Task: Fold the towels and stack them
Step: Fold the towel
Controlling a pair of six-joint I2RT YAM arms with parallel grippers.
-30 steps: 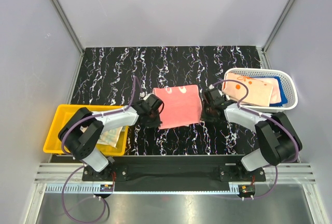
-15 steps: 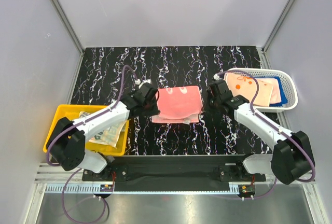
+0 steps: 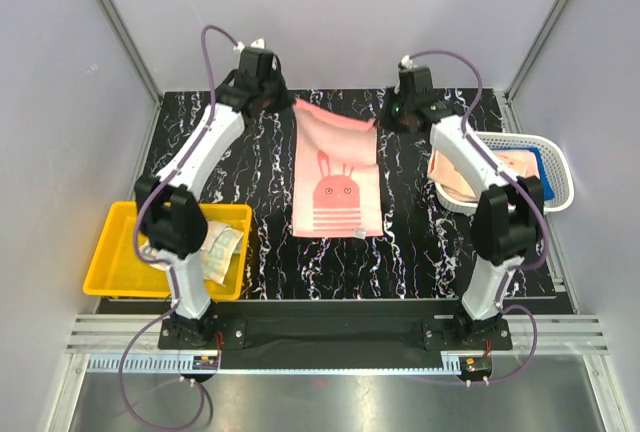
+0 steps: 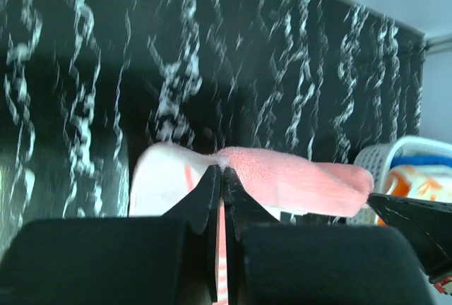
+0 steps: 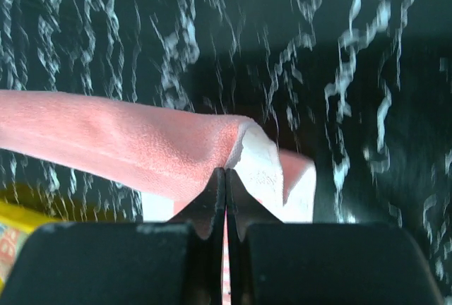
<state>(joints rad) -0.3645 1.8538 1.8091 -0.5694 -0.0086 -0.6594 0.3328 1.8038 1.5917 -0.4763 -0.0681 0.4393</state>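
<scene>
— What did the table look like?
— It was a black top (image 3: 200, 152) streaked with white marbling, boxed in by pale grey walls (image 3: 330, 12), with a metal post (image 3: 121, 27) running to each far corner (the top view showed this best).
— And the towel?
— The salmon-pink towel (image 3: 338, 177) lay stretched at the table's centre, rabbit print up, with its far edge lifted off the surface. The left gripper (image 4: 219, 172) had its jaws pressed together on the corner at 11 o'clock. The right gripper (image 5: 225, 173) pinched the corner at 1 o'clock the same way.
— Anything else?
— A yellow bin (image 3: 120, 262) at 8 o'clock held a beige printed towel (image 3: 222, 252). A white mesh basket (image 3: 510, 137) at 3 o'clock held folded towels (image 3: 510, 164), pale pink over blue, partly hidden by the right arm (image 3: 470, 157).
</scene>
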